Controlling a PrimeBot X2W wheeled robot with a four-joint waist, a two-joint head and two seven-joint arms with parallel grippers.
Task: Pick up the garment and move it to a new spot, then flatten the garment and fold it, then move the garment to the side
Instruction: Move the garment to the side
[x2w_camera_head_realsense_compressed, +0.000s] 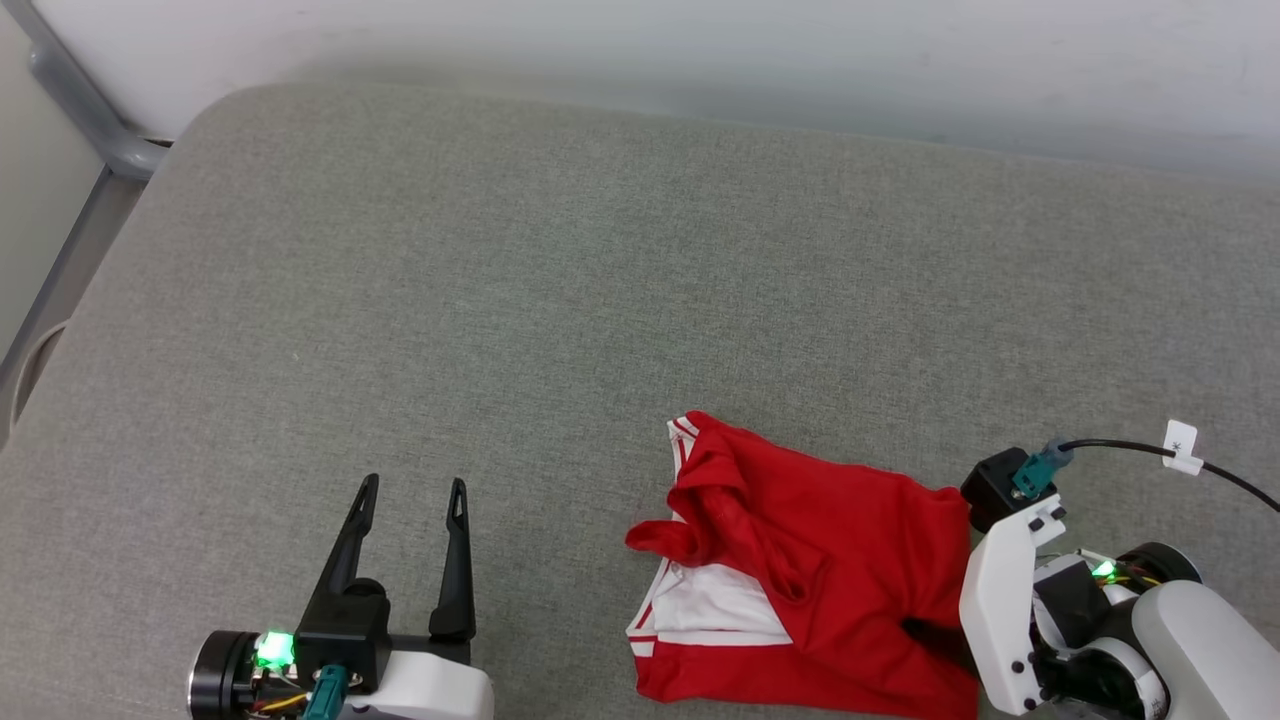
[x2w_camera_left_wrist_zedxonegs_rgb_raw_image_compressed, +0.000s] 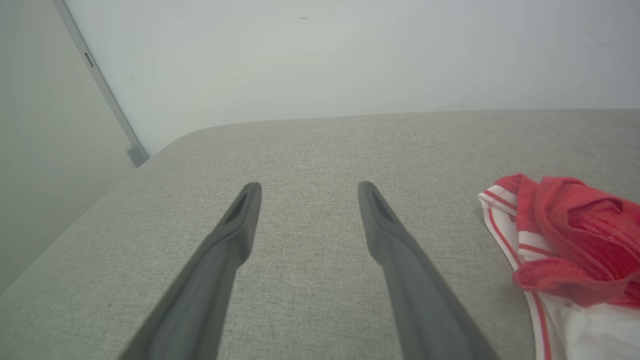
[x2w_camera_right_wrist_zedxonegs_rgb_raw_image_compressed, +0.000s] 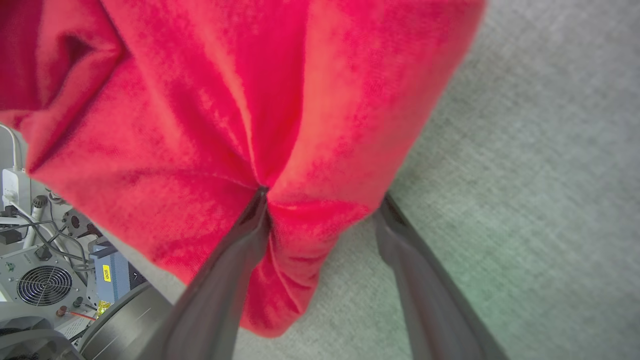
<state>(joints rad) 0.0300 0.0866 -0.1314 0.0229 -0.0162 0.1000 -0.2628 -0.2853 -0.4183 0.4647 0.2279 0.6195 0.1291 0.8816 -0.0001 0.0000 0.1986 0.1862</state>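
The right fingers (x2w_camera_right_wrist_zedxonegs_rgb_raw_image_compressed: 395, 230) stand spread wide and clamp nothing. One tip presses into the red shirt (x2w_camera_right_wrist_zedxonegs_rgb_raw_image_compressed: 250, 100), whose bunched cloth lies between and beyond them. The left fingers (x2w_camera_head_realsense_compressed: 456, 530) are just as wide apart and empty, hovering over the bare grey cushion (x2w_camera_head_realsense_compressed: 500, 250). The shirt lies crumpled well off to their right, with a white sleeve and striped trim showing. Beyond both pairs of fingers, the cushion runs on to a pale wall (x2w_camera_head_realsense_compressed: 700, 50).

No legible text (yellow sticker (x2w_camera_right_wrist_zedxonegs_rgb_raw_image_compressed: 106, 273) too small to read).
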